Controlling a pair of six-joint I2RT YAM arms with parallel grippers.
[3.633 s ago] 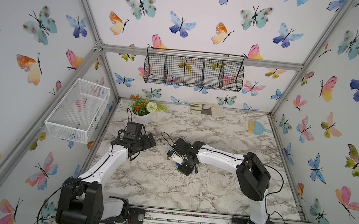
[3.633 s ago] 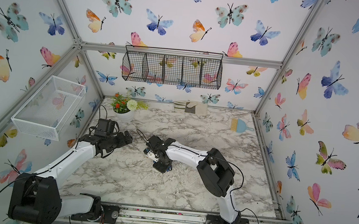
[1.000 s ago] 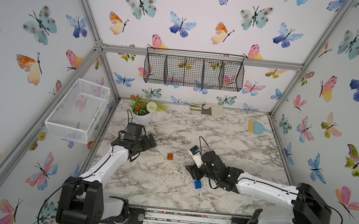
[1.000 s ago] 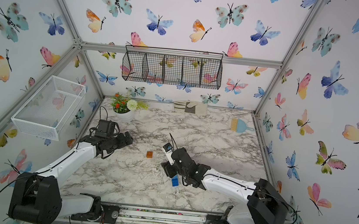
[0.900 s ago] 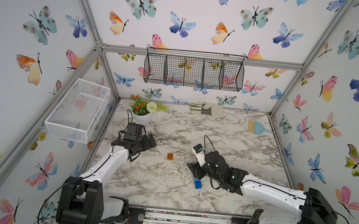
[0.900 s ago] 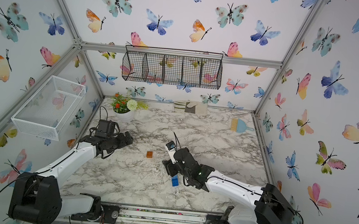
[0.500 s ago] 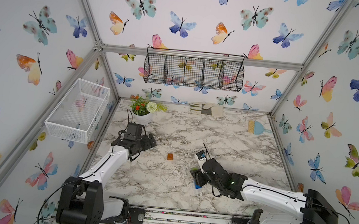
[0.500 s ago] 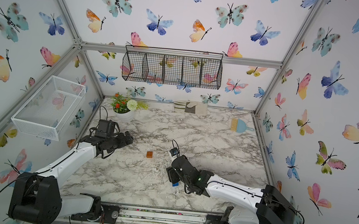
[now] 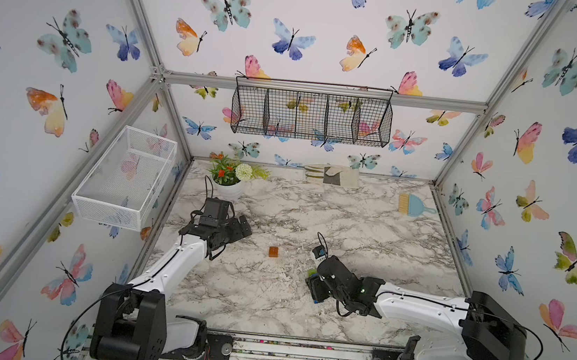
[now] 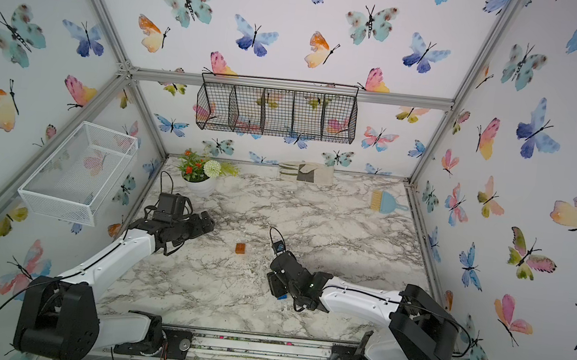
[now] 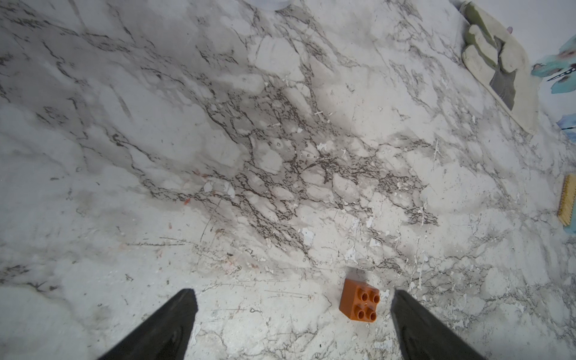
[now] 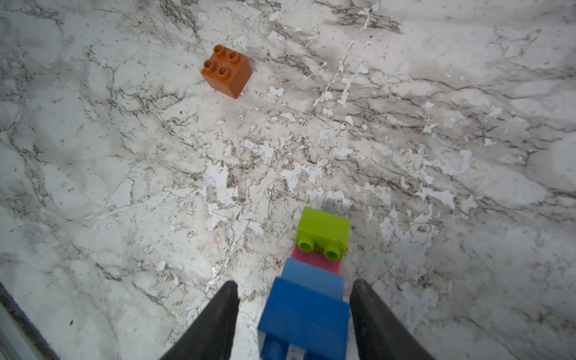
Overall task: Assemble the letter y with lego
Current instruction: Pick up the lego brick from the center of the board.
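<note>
One lego stack [image 12: 314, 274] lies within the right gripper [image 12: 295, 281] (jaws parted, not clamped)

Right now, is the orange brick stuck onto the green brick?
No, the orange brick stands alone on the table, apart from the green brick.

clear: tabletop [image 9: 348, 223] middle, all round orange brick [image 9: 273, 251] | obstacles: brick stack [image 12: 314, 280] to its right; flowerpot [image 9: 229, 190], glove [image 9: 331, 175], brush [image 9: 414, 205] along far edge
</note>
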